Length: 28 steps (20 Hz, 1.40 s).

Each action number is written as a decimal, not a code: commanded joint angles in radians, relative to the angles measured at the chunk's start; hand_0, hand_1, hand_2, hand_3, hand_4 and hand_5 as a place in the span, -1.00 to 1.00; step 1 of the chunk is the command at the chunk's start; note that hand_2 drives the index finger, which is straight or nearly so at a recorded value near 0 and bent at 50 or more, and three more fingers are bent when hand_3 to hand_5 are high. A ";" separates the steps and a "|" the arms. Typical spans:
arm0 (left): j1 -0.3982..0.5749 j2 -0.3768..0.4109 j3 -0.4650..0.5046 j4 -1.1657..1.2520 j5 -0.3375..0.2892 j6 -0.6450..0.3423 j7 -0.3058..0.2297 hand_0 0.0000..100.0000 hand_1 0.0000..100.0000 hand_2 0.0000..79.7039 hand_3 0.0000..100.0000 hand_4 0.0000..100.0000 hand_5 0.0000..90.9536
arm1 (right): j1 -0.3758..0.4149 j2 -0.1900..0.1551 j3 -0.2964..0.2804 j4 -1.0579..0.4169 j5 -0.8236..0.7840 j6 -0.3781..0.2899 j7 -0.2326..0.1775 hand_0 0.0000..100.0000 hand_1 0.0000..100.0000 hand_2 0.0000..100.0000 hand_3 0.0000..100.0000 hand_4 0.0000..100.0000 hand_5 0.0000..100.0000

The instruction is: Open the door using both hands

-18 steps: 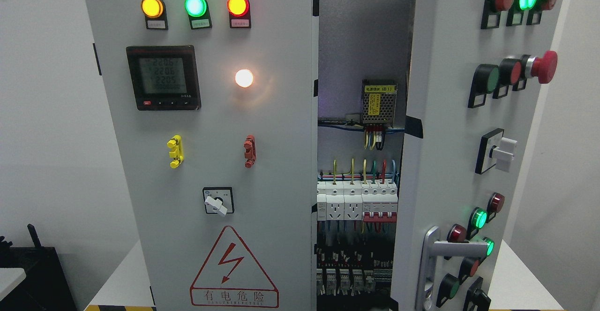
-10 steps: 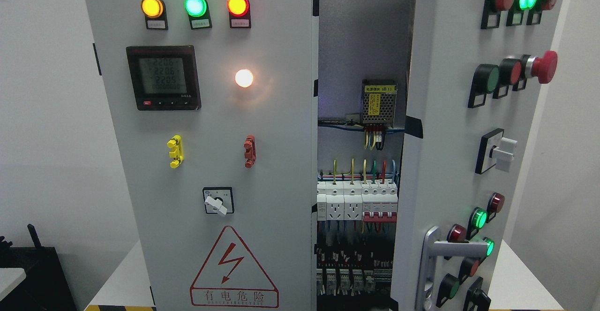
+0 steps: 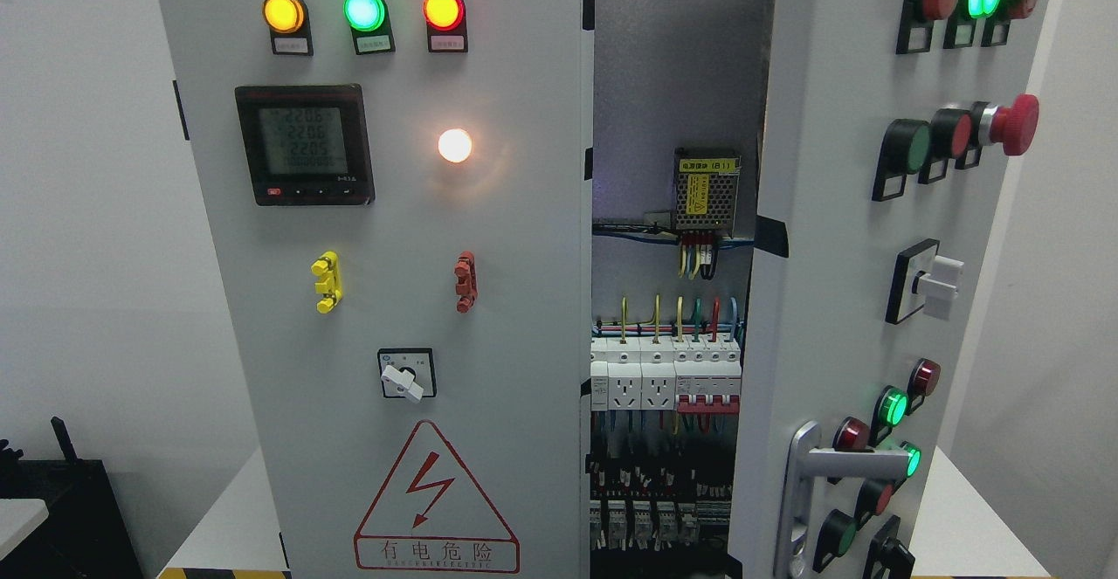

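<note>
— At the right of our view, what do we see of the door (image 3: 838, 238)?
— We see it swung partly open toward us, its silver handle (image 3: 817, 474) low on the face among red and green push buttons.
— And beside it?
— We look through the gap at the cabinet interior (image 3: 672, 125): a mesh-cased power supply (image 3: 706, 188) up high, a row of breakers (image 3: 664, 374) below. The left panel (image 3: 384, 299) stands closed, with its meter (image 3: 304, 144), three lit lamps and a warning triangle (image 3: 435, 496).
— Our hands?
— We see neither hand, so we cannot say whether they are open or clenched.
</note>
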State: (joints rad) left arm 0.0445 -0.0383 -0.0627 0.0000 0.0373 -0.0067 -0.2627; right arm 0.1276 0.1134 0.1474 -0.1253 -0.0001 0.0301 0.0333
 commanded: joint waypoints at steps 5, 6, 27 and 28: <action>0.003 0.002 -0.003 -0.001 0.003 0.001 -0.001 -1.00 -1.00 -1.00 -1.00 -0.92 -1.00 | -0.002 0.000 0.000 -0.001 -0.006 0.001 0.000 -1.00 -1.00 -1.00 -1.00 -1.00 -1.00; 0.012 0.002 -0.009 -0.035 0.003 -0.004 -0.001 -1.00 -1.00 -1.00 -1.00 -0.92 -1.00 | -0.002 0.000 0.000 -0.001 -0.006 0.001 0.000 -1.00 -1.00 -1.00 -1.00 -1.00 -1.00; 0.813 0.448 0.079 -1.613 0.375 -0.007 -0.036 -1.00 -1.00 -1.00 -1.00 -0.92 -1.00 | -0.002 0.003 0.000 -0.001 -0.006 0.001 0.000 -1.00 -1.00 -1.00 -1.00 -1.00 -1.00; 0.822 0.469 0.115 -1.652 0.409 -0.007 -0.036 -1.00 -1.00 -1.00 -1.00 -0.92 -1.00 | -0.002 0.003 0.000 -0.001 -0.006 0.001 0.000 -1.00 -1.00 -1.00 -1.00 -1.00 -1.00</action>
State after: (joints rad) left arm 0.7168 0.1810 -0.0802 -0.9846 0.2649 -0.0094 -0.2980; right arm 0.1262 0.1156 0.1472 -0.1257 0.0000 0.0299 0.0336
